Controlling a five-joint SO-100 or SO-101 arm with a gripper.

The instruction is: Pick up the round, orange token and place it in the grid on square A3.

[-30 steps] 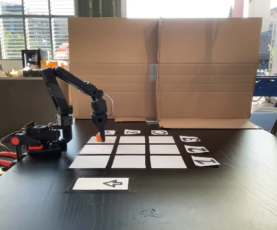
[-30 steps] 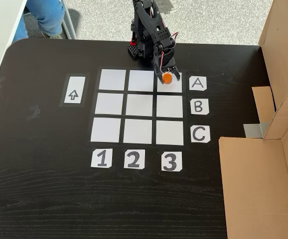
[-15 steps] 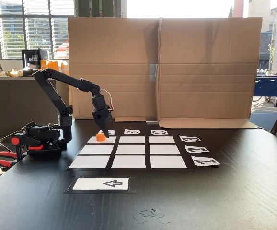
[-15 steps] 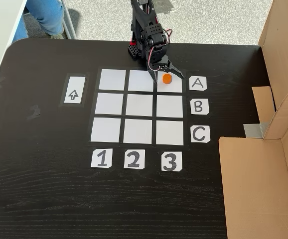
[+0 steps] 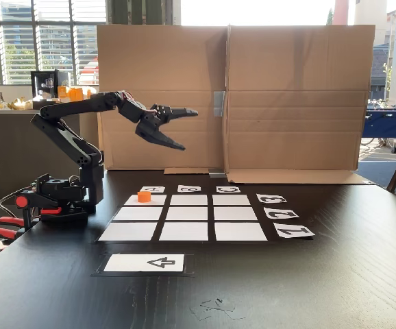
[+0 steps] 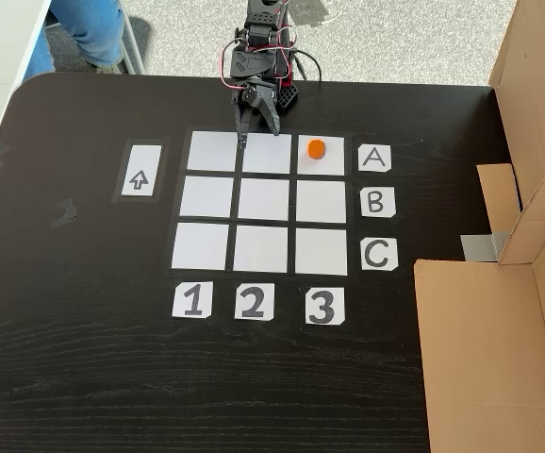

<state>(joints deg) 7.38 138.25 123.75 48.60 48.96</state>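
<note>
Token [image 6: 316, 148] sits upright on square A3 [image 6: 324, 158], the corner cell of the grid [image 6: 263, 201] beside label A [image 6: 374, 159], on the black counter [image 6: 84, 359]. Hand [image 5: 183, 129] raised well above the grid, empty, fingers spread apart; well clear of the token in both fixed views.

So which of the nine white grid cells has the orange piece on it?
The corner cell beside label A, in the column above label 3: the small orange plastic token sits there; the other eight are bare.
</note>
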